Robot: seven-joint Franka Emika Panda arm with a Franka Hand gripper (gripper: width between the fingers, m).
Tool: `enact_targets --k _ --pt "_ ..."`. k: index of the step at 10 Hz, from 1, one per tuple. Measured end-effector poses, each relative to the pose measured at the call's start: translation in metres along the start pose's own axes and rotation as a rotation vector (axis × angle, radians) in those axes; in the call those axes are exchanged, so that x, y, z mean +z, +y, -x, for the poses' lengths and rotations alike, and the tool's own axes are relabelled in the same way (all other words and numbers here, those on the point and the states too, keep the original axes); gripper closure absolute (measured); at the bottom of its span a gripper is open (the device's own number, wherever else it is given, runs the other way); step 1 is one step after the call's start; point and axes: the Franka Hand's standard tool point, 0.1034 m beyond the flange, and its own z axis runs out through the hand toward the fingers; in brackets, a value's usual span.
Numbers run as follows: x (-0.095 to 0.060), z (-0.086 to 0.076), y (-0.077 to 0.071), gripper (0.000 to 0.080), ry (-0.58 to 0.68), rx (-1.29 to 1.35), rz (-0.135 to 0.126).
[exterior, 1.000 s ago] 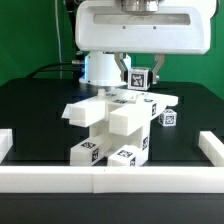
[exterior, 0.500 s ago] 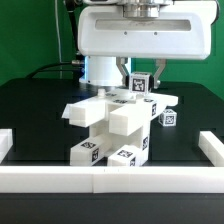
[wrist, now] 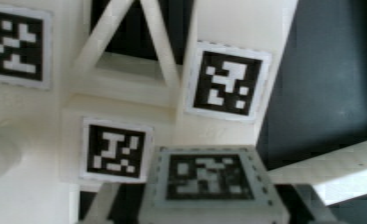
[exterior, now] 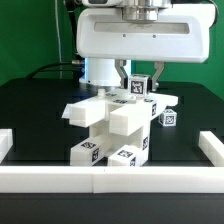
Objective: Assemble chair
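Note:
The chair (exterior: 113, 122) is a partly joined stack of white blocky parts with black-and-white tags, standing mid-table in the exterior view. My gripper (exterior: 140, 85) hangs just above its back right and is shut on a small white tagged block (exterior: 139, 82). In the wrist view that block (wrist: 206, 175) sits between my dark fingers (wrist: 130, 206), with my gripper (wrist: 212, 206) over other tagged chair faces (wrist: 230, 80). Whether the block touches the stack below cannot be told.
A loose small tagged cube (exterior: 168, 118) lies at the stack's right in the exterior view. A long white border rail (exterior: 110, 181) runs along the front, with raised ends at the exterior view's left (exterior: 5, 142) and right (exterior: 210, 146). The arm's base (exterior: 98, 68) stands behind.
My gripper has sunk slightly with the small tagged block still in it. The stack has not moved.

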Motion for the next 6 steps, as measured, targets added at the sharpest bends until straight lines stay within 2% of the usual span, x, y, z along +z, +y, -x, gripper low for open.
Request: enact_targets --k 6 --pt "0.0002 -0.0023 -0.0006 0.0527 0.014 -0.004 0.001"
